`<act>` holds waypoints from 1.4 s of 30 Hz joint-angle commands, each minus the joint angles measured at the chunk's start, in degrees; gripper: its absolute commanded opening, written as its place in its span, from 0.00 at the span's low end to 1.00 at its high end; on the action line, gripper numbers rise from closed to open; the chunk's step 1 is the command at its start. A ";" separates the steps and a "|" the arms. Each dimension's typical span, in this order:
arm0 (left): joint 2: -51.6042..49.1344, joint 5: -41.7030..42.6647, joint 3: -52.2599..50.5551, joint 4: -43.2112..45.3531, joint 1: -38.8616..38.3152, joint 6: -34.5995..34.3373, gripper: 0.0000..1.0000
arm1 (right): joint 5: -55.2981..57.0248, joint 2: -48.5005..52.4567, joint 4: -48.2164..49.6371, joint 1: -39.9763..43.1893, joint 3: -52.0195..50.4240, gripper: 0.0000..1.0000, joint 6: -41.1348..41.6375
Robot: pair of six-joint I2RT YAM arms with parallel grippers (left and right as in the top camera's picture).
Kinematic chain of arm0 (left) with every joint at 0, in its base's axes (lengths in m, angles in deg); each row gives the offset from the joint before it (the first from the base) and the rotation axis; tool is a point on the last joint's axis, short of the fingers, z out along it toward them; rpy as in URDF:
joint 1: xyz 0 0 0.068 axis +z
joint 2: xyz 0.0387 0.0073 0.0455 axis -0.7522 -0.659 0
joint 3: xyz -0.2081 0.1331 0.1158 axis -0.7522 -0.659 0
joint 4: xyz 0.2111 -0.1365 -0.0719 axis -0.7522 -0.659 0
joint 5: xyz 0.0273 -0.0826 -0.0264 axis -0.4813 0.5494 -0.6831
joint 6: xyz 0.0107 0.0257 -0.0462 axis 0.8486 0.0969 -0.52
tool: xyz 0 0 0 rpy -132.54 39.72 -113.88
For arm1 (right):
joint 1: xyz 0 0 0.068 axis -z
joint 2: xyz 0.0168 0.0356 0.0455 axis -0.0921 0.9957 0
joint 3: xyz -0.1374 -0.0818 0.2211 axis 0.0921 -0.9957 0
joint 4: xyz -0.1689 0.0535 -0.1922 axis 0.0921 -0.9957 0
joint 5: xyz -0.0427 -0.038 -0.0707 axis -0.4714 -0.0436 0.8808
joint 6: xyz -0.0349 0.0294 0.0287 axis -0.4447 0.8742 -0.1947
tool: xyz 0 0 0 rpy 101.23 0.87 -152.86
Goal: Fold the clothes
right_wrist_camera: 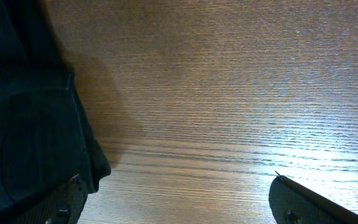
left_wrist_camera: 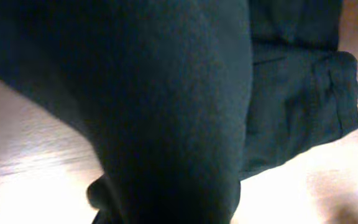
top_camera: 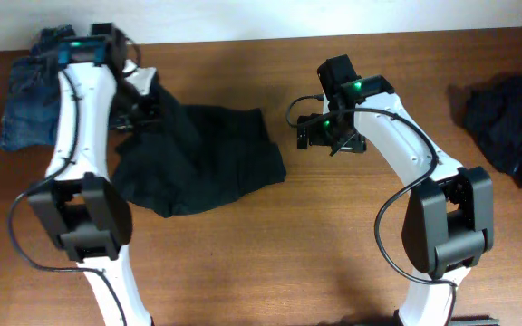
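The left gripper (top_camera: pixel 143 106) is pinching up the upper-left corner of the dark garment (top_camera: pixel 216 158) mid-fold, while the right gripper (right_wrist_camera: pixel 182 208), fingers spread, is hovering beside its right edge, likely needing to grasp there next.

A robotics lab bench: two white arms (top_camera: pixel 84 136) at a wooden table (top_camera: pixel 324 263), white wall (top_camera: pixel 333 14) behind.

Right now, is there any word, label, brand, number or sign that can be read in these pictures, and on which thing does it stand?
None can be read.
No text shows on the black garment, the blue jeans, the dark clothes pile or the wooden table.
The green lights on the arms carry no characters.
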 commanded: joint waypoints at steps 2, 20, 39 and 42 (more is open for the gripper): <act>0.11 0.74 1.49 1.53 -5.31 -2.75 0.01 | 0.70 0.42 -0.04 0.07 -0.28 0.99 0.33; 0.09 0.66 1.46 12.83 -19.32 -8.33 0.01 | 0.42 0.42 -1.77 0.07 -0.28 0.99 0.39; 0.09 -1.62 1.46 12.85 -19.56 -9.18 0.01 | -20.33 0.42 15.17 -5.33 -1.79 0.11 23.41; 0.09 -1.62 1.46 12.63 -19.56 -9.18 0.01 | -20.28 0.42 23.76 -7.65 -6.58 0.04 31.67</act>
